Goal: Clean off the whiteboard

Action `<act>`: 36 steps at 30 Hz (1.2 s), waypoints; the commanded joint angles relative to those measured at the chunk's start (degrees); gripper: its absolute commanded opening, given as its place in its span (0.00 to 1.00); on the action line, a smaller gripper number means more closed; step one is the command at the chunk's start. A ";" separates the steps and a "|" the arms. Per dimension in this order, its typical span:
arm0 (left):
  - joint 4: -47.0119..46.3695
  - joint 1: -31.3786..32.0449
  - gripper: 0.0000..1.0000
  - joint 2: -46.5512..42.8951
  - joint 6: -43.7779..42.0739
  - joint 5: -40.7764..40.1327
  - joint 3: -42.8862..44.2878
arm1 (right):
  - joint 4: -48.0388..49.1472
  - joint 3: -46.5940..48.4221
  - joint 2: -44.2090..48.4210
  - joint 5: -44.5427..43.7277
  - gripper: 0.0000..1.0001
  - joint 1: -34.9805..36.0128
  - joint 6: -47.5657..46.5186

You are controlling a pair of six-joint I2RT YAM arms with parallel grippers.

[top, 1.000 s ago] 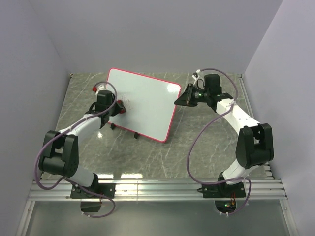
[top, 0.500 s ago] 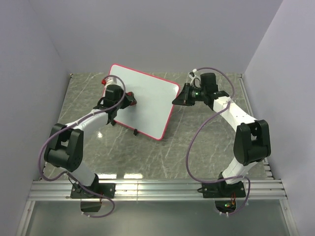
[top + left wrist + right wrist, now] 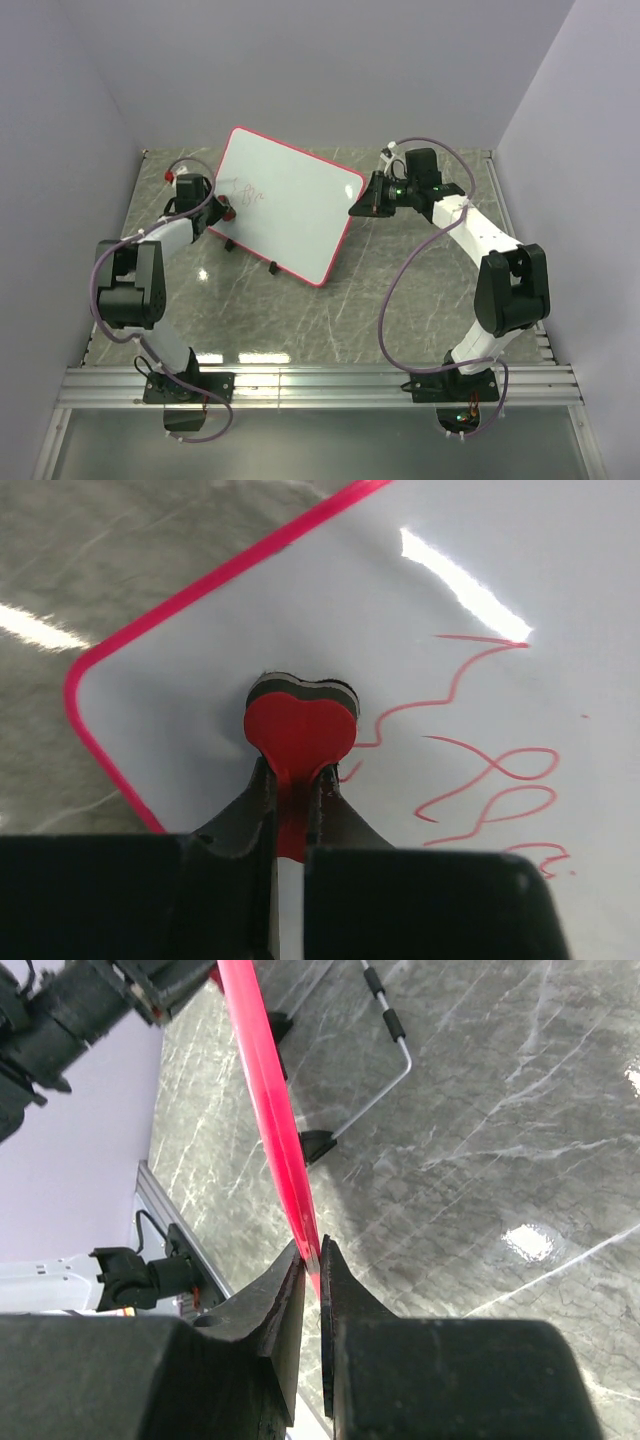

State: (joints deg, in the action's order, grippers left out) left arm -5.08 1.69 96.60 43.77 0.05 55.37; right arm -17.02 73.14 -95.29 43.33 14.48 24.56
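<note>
The whiteboard stands tilted on the marble table, white with a thin pink frame. Red scribbles sit near its left edge and also show in the left wrist view. My left gripper is shut on a small red eraser piece with a dark felt backing, which it presses against the board's corner just left of the scribbles. My right gripper is shut on the board's right edge. The right wrist view shows its jaws clamped on the pink frame.
The board's black feet rest on the table, and one foot and a wire stand show behind the board. Walls close in at the left, back and right. A metal rail runs along the near edge.
My left gripper swept right across the board with the eraser, then came back to the left edge, and the scribbles now show. The board turned slightly. My right gripper kept its hold.
</note>
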 commanded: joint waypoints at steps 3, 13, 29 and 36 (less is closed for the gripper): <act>-2.30 7.60 0.00 3.60 0.53 7.68 7.63 | -0.12 0.68 0.19 1.84 0.00 0.55 0.05; 0.60 16.06 0.00 8.60 1.23 9.08 18.18 | -0.12 1.21 -0.34 1.67 0.00 1.78 0.05; 7.63 -0.19 0.00 17.92 -3.16 10.58 26.01 | -3.64 2.00 0.54 0.35 0.00 2.04 -1.88; 5.61 -0.46 0.00 19.16 -3.17 13.12 22.68 | -3.99 3.32 -0.78 -0.18 0.00 2.04 -1.71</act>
State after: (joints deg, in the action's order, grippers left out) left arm 0.21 -0.47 114.63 42.19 10.26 79.92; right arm -20.38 73.28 -96.20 42.61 15.66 24.38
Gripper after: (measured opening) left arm 0.086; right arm 0.141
